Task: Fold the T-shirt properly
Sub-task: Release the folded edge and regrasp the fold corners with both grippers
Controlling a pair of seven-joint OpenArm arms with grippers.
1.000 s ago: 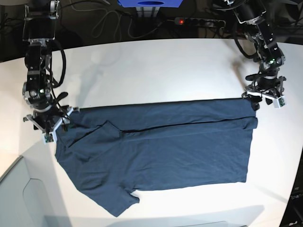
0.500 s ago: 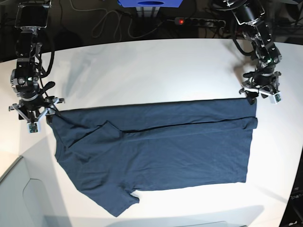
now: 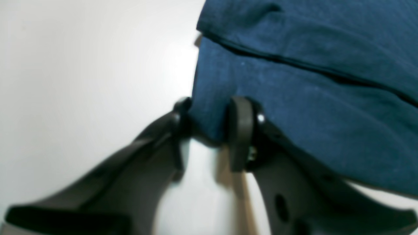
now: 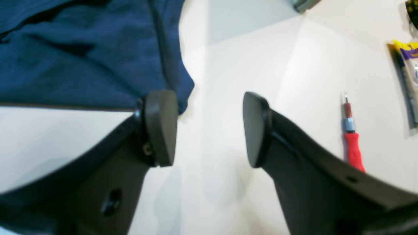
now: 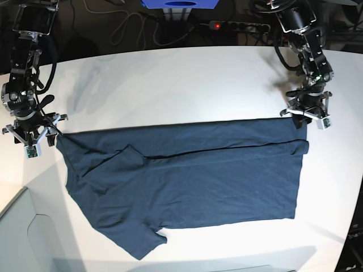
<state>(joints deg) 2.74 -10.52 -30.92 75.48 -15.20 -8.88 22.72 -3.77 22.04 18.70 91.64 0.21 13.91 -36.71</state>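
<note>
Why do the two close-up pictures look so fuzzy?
In the left wrist view the left pincer and T-shirt are soft and out of focus; in the right wrist view the right pincer is blurry too; the base view is sharp, with soft shadows.

Dark navy-blue short-sleeved T-shirt (image 5: 193, 181) — spread flat across the middle of the base frame, long axis left to right. Its upper edge is folded down as a band, leaving a seam line. One sleeve juts toward the lower left — hem at right.
</note>
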